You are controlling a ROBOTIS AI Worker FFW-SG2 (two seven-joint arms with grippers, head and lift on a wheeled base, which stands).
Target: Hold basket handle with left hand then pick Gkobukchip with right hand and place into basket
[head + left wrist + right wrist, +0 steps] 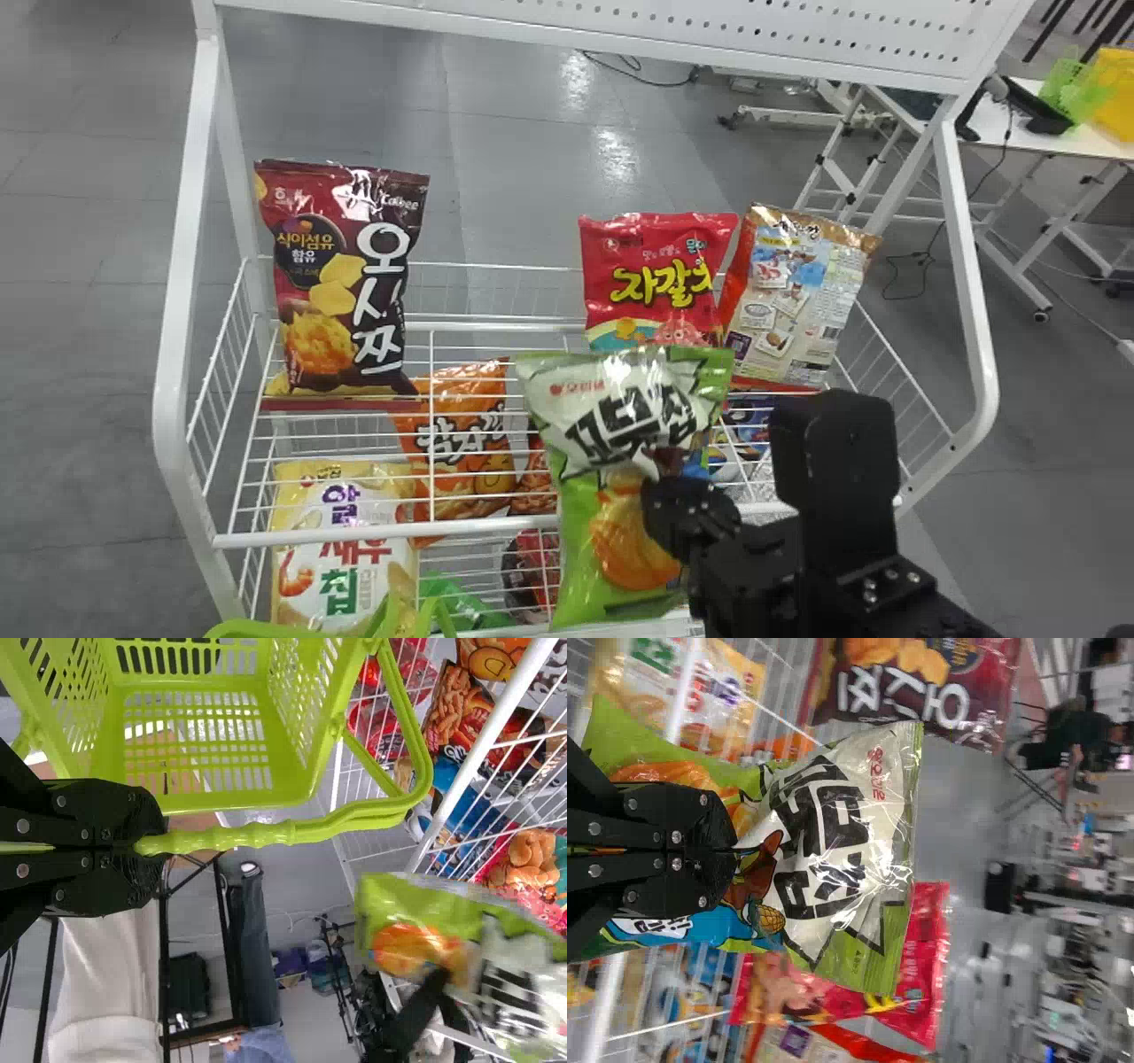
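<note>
Grey floor (pixel 496 159), white rack (pixel 177 354): right gripper (pixel 664 501) has Gkobukchip (pixel 611 443)

The right gripper is closed, its two fingers pinching the bag at its side, below the printed name. Gkobukchip stands nearly upright in the grip, in front of the rack and outside the basket (pixel 204 801). The left gripper (pixel 146 846) is closed as well, clamped round the basket's green handle (pixel 257 834), near the rack; part of the basket shows at the head view's bottom edge, left of centre.

Beyond Gkobukchip, a red bag (pixel 651 266) stands next to a bag with its back turned (pixel 788 310). A dark red bag (pixel 310 354) stands to the left. Lower down are an orange bag (pixel 465 452) and, farther left, a yellow bag (pixel 301 496). Behind the rack, on the right, is a white table (pixel 1014 158)
</note>
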